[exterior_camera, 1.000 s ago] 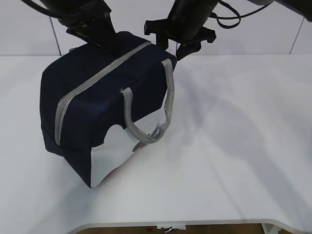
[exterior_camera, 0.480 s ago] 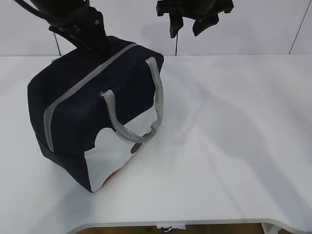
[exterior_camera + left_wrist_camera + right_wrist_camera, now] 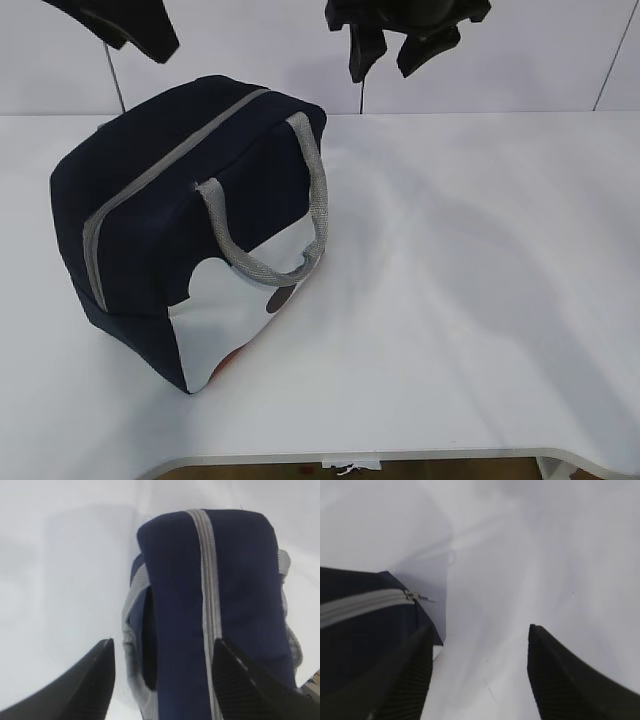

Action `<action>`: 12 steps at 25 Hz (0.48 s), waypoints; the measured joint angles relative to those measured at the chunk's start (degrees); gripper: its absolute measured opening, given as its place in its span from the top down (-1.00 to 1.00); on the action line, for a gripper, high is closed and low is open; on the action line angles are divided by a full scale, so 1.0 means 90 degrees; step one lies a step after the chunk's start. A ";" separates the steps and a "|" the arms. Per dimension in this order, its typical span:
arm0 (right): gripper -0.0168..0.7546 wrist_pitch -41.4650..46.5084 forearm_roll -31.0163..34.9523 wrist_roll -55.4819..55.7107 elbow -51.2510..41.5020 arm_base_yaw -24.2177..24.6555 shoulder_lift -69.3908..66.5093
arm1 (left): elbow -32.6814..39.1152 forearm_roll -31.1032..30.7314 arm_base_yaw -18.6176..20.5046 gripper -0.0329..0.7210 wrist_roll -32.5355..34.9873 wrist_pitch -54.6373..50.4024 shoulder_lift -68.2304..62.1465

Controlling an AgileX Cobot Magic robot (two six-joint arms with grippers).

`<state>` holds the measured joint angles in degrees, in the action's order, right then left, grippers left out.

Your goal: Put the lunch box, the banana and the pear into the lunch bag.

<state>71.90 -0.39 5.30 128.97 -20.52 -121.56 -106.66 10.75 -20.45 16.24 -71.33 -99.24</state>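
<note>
Jaws apart (both arms), above zipped lunch bag (image 3: 190, 240).

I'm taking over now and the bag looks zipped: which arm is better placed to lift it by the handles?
Probably left. The left tool hangs open right above the lunch bag, its zipper between the fingers. The right tool, also open, hangs beside the bag over bare table. Neither holds anything.

Lighting was bright, diffuse, overhead. Soft shadows fell on the counter (image 3: 480, 300). Wrist views were blurred near the lens.
</note>
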 joint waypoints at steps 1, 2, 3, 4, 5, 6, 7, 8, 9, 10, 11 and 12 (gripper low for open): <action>-0.25 0.0000 -0.0060 -0.0044 -0.0199 0.0000 0.0148 | 0.0064 -0.0048 0.0000 -0.32 -0.0060 0.0000 0.0155; -0.25 0.0000 -0.0134 -0.0069 -0.0449 0.0000 0.0306 | 0.0152 -0.0091 0.0000 -0.32 -0.0100 0.0000 0.0320; -0.25 0.0000 -0.0265 -0.0096 -0.0716 0.0000 0.0548 | 0.0250 -0.0138 0.0000 -0.32 -0.0129 -0.0013 0.0456; -0.25 0.0000 -0.0350 -0.0124 -0.0948 0.0000 0.0723 | 0.0359 -0.0191 0.0000 -0.32 -0.0141 -0.0025 0.0625; -0.25 0.0000 -0.0423 -0.0159 -0.1230 0.0000 0.0946 | 0.0458 -0.0246 0.0000 -0.32 -0.0141 -0.0025 0.0796; -0.25 0.0000 -0.0455 -0.0208 -0.1522 0.0000 0.1178 | 0.0585 -0.0295 0.0000 -0.32 -0.0154 -0.0025 0.0940; -0.25 0.0000 -0.0485 -0.0222 -0.1767 0.0000 0.1372 | 0.0716 -0.0346 0.0000 -0.31 -0.0154 -0.0037 0.1112; -0.25 0.0000 -0.0501 -0.0247 -0.2062 0.0000 0.1614 | 0.0853 -0.0377 0.0000 -0.30 -0.0164 -0.0048 0.1309; -0.25 0.0000 -0.0501 -0.0261 -0.2348 0.0000 0.1853 | 0.0979 -0.0403 0.0000 -0.30 -0.0179 -0.0048 0.1454; -0.25 0.0000 -0.0501 -0.0261 -0.2578 0.0000 0.2057 | 0.1137 -0.0460 0.0000 -0.30 -0.0179 -0.0048 0.1599; -0.25 0.0000 -0.0501 -0.0272 -0.2847 0.0000 0.2302 | 0.1297 -0.0528 0.0000 -0.30 -0.0179 -0.0048 0.1775; -0.25 0.0000 -0.0506 -0.0285 -0.3112 0.0000 0.2509 | 0.1433 -0.0572 0.0000 -0.30 -0.0181 -0.0048 0.1955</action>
<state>71.90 -4.94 2.73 100.97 -20.52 -98.98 -93.77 5.60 -20.45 14.61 -71.77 -81.65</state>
